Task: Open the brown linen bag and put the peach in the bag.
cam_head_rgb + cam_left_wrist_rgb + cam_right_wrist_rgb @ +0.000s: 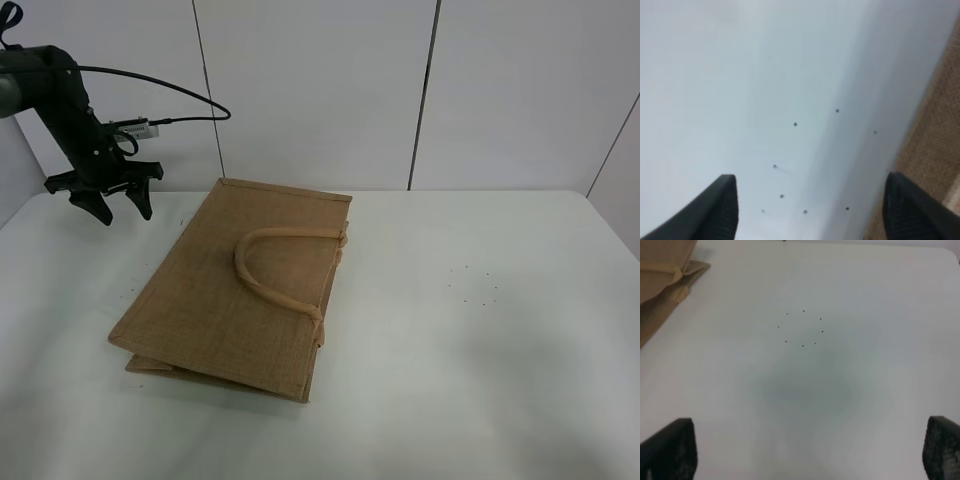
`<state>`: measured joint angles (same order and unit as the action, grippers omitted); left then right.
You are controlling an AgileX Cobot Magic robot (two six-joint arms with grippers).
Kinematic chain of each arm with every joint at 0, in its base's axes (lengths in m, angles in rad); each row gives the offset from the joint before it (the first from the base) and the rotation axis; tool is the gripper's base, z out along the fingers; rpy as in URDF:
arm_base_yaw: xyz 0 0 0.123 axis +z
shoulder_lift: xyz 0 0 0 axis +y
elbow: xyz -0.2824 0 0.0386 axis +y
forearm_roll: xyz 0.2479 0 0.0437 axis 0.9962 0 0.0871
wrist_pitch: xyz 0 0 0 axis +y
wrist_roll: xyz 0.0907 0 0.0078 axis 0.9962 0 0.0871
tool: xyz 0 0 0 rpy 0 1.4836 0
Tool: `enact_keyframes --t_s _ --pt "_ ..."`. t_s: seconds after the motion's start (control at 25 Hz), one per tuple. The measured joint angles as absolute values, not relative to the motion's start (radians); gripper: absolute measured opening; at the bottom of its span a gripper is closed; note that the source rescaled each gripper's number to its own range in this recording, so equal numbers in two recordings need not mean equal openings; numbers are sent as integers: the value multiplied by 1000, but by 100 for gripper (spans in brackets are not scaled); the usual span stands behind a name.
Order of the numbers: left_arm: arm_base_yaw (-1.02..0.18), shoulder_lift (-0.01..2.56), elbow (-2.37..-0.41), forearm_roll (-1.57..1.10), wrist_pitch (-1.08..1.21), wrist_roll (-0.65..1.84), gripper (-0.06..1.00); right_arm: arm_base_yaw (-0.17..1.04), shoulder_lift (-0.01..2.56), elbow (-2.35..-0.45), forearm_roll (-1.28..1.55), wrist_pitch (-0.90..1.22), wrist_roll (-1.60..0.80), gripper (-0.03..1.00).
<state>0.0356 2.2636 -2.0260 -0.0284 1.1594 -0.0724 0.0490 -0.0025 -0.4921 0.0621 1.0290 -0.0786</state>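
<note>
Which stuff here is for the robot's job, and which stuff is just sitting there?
For the job:
- brown linen bag, lying flat and closed on the table
- left gripper, open, above the table beside the bag
- right gripper, open, over bare table
- the peach: not in any view

Just there:
- white table
- black cable on the left arm

Flat tan-brown coarse-weave jute tote bag on the white table.

The bag lies closed and collapsed on its broad side near the table's middle, its long axis running from about 1 o'clock to 7 o'clock. A lighter beige rounded loop handle rests flat on the upper face, arching toward 9 o'clock. The folded gusset shows along the near edge. No peach is visible in any view.
</note>
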Motion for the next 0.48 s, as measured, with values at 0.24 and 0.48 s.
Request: enact_keyframes --t_s 0.24,0.48 --pt "3 2132 -2026 -30 1168 -73 85 49 -2 -492 62 1029 -79 100" --pt "-55 1908 -1911 -25 1169 -62 85 49 -2 -492 62 1029 -79 100"
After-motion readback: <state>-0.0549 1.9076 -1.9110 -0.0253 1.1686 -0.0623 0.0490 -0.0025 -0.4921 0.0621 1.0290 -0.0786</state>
